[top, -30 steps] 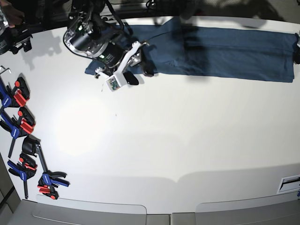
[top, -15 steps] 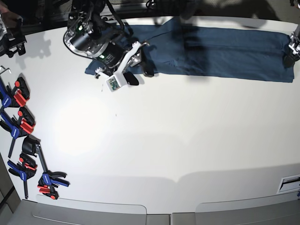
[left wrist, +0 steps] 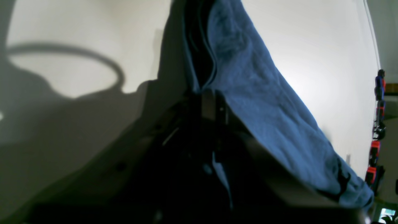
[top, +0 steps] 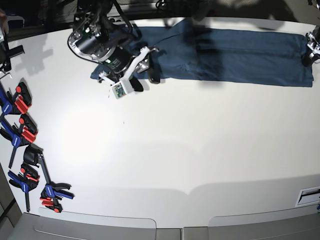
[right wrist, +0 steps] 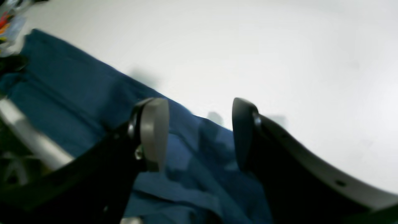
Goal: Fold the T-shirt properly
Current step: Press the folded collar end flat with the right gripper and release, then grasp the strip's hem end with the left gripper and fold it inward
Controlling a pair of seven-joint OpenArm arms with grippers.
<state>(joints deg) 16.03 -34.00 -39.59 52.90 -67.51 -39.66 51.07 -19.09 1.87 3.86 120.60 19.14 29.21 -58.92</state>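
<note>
The dark navy T-shirt (top: 235, 52) lies as a long strip along the far side of the white table (top: 175, 145). At its right end my left gripper (top: 309, 52) sits on the cloth's edge. The left wrist view shows that gripper (left wrist: 211, 104) shut on a raised fold of the T-shirt (left wrist: 264, 102). My right gripper (top: 146, 79) hovers open over the strip's left part, near its front edge. In the right wrist view its fingers (right wrist: 154, 130) stand wide apart, with the T-shirt (right wrist: 77, 102) beneath them and nothing pinched.
Several blue-and-red clamps (top: 22, 132) lie along the table's left edge, with more near the front left corner (top: 50, 192). They also show at the right edge of the left wrist view as clamps (left wrist: 377, 118). Bare white table fills the middle and front.
My left gripper came in at the strip's right end and closed on the cloth. The right arm barely moved, still open.
</note>
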